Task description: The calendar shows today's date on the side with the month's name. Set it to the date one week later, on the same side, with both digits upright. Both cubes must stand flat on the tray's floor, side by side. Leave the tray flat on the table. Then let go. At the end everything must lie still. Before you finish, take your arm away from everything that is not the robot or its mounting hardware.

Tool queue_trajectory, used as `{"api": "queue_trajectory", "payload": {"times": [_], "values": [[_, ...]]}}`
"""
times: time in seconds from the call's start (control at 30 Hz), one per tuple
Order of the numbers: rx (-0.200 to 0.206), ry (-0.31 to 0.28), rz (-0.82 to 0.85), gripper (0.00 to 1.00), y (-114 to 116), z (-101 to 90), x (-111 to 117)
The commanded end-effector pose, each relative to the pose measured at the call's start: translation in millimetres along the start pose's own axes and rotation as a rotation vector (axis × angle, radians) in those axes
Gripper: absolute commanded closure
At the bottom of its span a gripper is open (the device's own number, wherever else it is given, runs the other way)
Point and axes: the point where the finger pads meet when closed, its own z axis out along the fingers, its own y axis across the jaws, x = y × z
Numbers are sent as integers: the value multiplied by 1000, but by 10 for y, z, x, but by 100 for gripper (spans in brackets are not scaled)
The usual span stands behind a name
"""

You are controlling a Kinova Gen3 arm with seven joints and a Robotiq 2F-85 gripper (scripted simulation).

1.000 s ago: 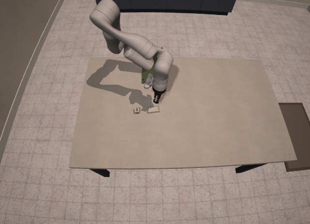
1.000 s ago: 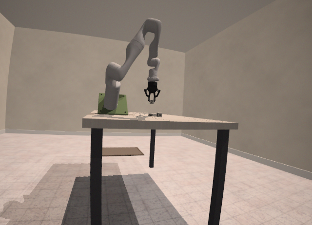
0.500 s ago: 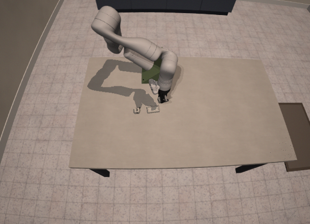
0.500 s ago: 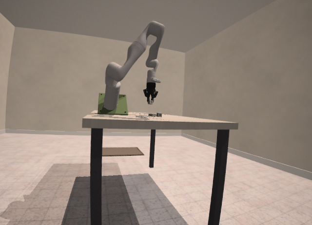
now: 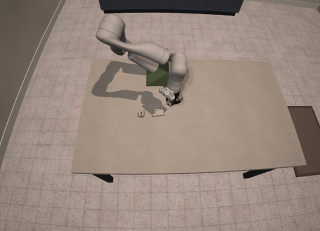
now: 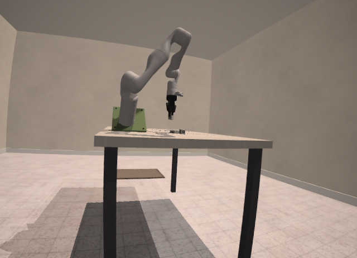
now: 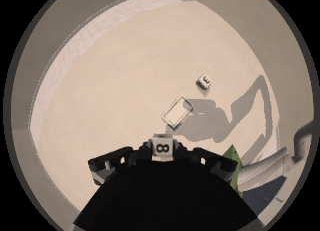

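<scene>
My gripper (image 5: 170, 102) (image 6: 170, 116) (image 7: 162, 144) is shut on a white cube and holds it well above the table. The held cube (image 7: 162, 146) shows a dark 8 in the wrist view. The tray (image 5: 158, 112) (image 7: 176, 112) lies on the table with no cube in it, ahead of the gripper in the wrist view. The other white cube (image 5: 140, 113) (image 6: 182, 131) (image 7: 204, 81) lies on the table outside the tray, to its left in the top view, with a 3 on top. The month's name on the tray cannot be read.
The table (image 5: 219, 125) (image 6: 201, 138) bears the tray and the loose cube. The green base plate (image 5: 156, 78) (image 6: 139, 119) stands at the table's back edge behind the gripper. The arm's shadow falls beside the tray and partly over it.
</scene>
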Motion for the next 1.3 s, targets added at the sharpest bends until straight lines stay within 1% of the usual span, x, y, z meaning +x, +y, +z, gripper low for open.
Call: {"api": "queue_trajectory", "payload": {"times": [0.0,0.3,0.4,0.5,0.7,0.87,1.27], "values": [[-6,-3,-125,74,-37,17,-18],[14,-8,-424,74,-141,-14,-107],[16,-8,-437,74,-151,-18,-115],[22,-9,-531,74,-180,-29,-138],[34,-10,-644,74,-228,-49,-175],[42,-10,-722,74,-258,-62,-197],[50,-9,-805,74,-291,-78,-220]]}}
